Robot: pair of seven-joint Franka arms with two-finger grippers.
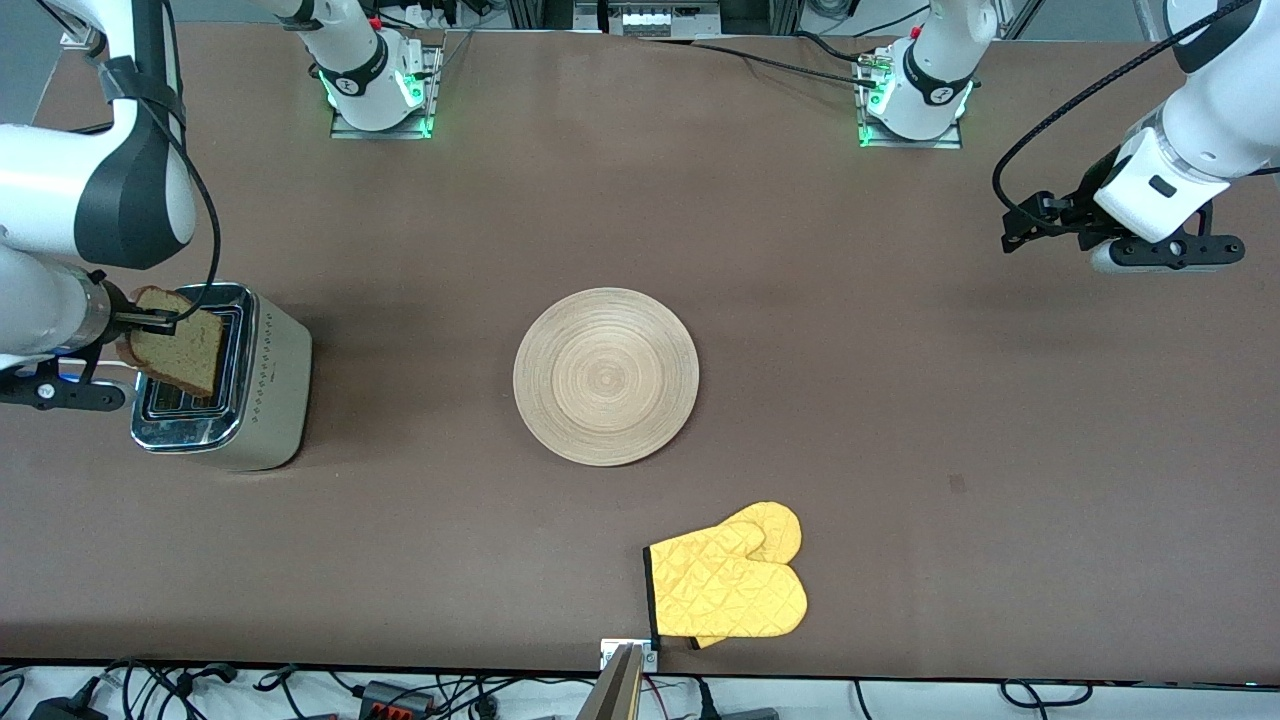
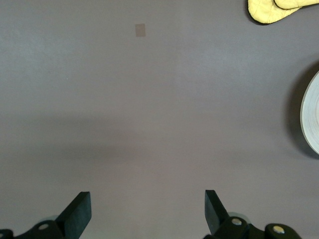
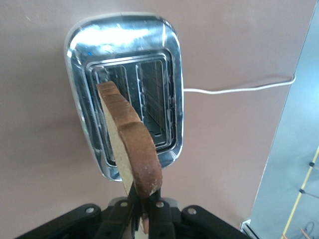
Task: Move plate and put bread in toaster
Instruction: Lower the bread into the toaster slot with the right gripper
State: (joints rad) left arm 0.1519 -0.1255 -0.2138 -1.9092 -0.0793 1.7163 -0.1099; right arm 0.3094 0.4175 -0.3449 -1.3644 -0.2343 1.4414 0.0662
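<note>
My right gripper is shut on the bread, a brown speckled slice held on edge and tilted just above the toaster, which stands at the right arm's end of the table. In the right wrist view the bread hangs over one of the dark slots of the toaster, gripped at my right gripper. The light-wood plate lies flat mid-table; its rim shows in the left wrist view. My left gripper is open and empty, raised over bare table at the left arm's end.
A yellow oven mitt lies near the table's front edge, nearer the camera than the plate; it also shows in the left wrist view. The toaster's white cord runs off toward the table's end.
</note>
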